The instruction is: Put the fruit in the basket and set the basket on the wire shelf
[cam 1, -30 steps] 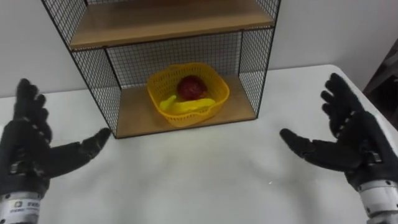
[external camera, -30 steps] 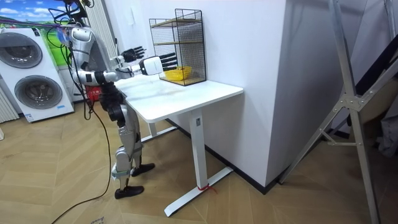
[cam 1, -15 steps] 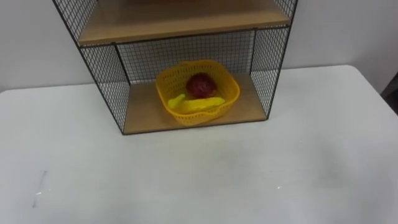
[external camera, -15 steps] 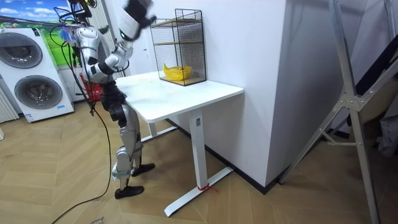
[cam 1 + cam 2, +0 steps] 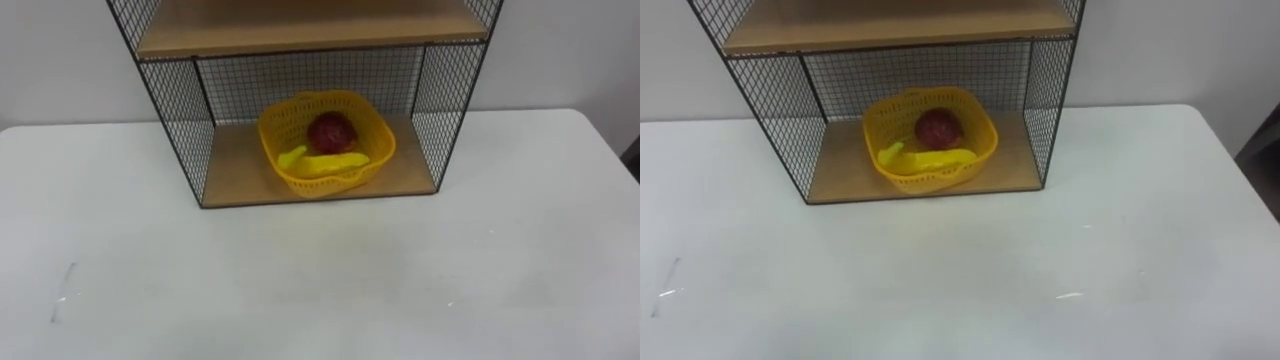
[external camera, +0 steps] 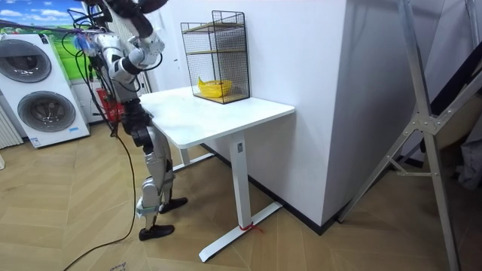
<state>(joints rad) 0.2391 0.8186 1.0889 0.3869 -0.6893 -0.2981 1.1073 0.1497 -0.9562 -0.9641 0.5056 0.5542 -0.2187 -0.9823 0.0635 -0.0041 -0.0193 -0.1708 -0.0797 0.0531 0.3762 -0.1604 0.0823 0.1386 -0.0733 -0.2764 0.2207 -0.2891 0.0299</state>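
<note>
The basket [image 5: 327, 143] of fruit [image 5: 331, 131] sits on the wire shelf [image 5: 230, 175], well apart from the raised hands [image 6: 140, 4]; open or closed, I cannot tell. The task looks finished; next, lower the arms.

Wire shelf [image 5: 232, 172]: upper part cut off by the top edge (the lower bay alone is whole).
Red fruit [image 5: 331, 131]: underside hidden behind the yellow fruit.
Yellow fruit [image 5: 325, 162]: partly below the rim, kind unclear.
Desk [image 5: 300, 285]: near and left edges cut off.
Room view: basket contents too small to tell apart.
</note>
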